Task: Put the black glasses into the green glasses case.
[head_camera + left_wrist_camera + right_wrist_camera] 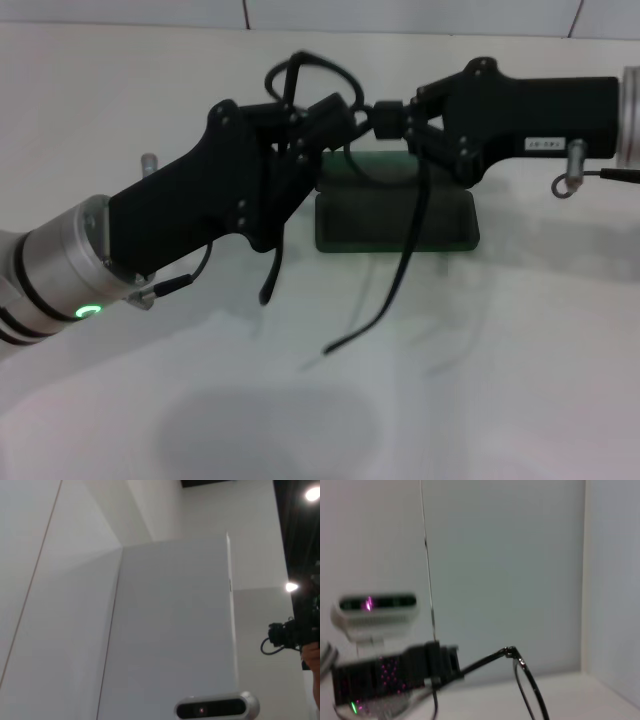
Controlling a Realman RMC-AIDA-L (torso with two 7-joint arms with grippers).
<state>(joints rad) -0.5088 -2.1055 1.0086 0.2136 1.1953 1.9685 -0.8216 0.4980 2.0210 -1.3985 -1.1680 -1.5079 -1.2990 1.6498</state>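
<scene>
The black glasses (305,72) hang in the air between my two grippers, above the green glasses case (450,225). One rim loops up over the left gripper. Two slim temple arms (405,250) dangle down in front of the case. My left gripper (335,115) comes in from the lower left and is shut on the frame. My right gripper (385,118) comes in from the right and is shut on the frame too. The case lies open on the white table behind them. The right wrist view shows a hinge and rim of the glasses (517,662) and the left arm (385,680).
The white table (500,380) spreads all round the case. A small metal stub (150,160) stands at the left behind my left arm. The left wrist view shows walls, the head camera (215,708), ceiling lights and a black thing with a cable.
</scene>
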